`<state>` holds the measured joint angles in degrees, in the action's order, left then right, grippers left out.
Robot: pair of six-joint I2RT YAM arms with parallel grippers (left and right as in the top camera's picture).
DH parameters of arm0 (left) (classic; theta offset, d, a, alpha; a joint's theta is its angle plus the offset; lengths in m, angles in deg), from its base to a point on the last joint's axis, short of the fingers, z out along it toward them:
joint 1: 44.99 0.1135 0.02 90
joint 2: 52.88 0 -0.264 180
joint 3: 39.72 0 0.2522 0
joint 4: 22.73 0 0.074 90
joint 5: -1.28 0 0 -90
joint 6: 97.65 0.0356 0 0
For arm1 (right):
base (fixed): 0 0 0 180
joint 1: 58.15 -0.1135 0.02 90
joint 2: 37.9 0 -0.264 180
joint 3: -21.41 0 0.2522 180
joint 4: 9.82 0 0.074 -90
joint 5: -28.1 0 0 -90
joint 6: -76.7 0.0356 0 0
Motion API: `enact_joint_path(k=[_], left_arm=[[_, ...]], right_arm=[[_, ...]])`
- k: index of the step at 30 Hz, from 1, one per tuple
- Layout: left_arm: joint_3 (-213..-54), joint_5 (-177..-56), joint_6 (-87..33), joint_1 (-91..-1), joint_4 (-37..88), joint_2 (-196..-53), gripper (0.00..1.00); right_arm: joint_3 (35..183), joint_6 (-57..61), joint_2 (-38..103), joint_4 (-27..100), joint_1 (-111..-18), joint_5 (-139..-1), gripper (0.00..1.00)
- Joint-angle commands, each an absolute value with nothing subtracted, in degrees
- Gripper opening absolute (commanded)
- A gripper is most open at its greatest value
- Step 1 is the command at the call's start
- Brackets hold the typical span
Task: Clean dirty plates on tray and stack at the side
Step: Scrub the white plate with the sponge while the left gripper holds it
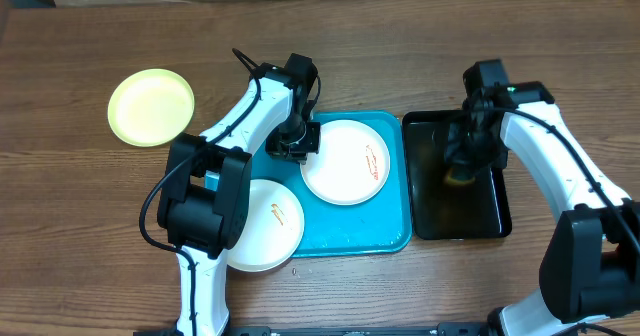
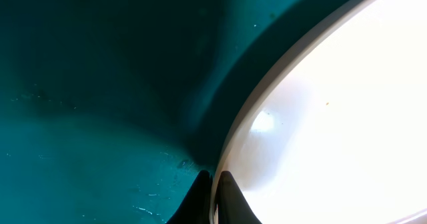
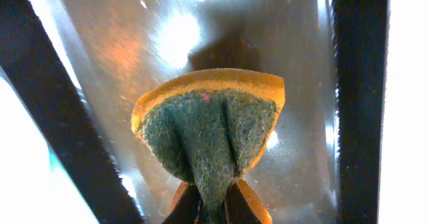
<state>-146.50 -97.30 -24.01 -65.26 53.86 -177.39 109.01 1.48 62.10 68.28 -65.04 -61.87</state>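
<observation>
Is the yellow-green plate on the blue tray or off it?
Off. The yellow-green plate lies on the wooden table, apart from the tray and its left edge.

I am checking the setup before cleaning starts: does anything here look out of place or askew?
Yes. One round white plate with an orange smear sits askew, overhanging the near left corner of the turquoise plastic tray onto the wooden table. The yellow-green plate lies off the tray entirely.
</observation>
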Motion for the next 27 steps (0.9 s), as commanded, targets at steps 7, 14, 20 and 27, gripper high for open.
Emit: enact_joint_path(k=[7, 14, 20, 27], left_arm=[[-146.3, -97.3, -23.9, -65.9, 53.7, -177.3, 0.04], [-146.3, -97.3, -23.9, -66.1, 53.5, -177.3, 0.04], [-146.3, -97.3, -23.9, -66.1, 53.5, -177.3, 0.04], [-146.3, -97.3, -23.9, -66.1, 53.5, -177.3, 0.05]], right_arm=[[113.4, -1.5, 62.0, 68.8, -66.3, -66.1, 0.04], [114.5, -1.1, 62.0, 64.2, -72.2, -68.6, 0.04], [114.5, 1.9, 62.0, 55.3, -80.3, -65.4, 0.04], [114.3, 3.7, 65.5, 52.0, -88.1, -54.0, 0.04]])
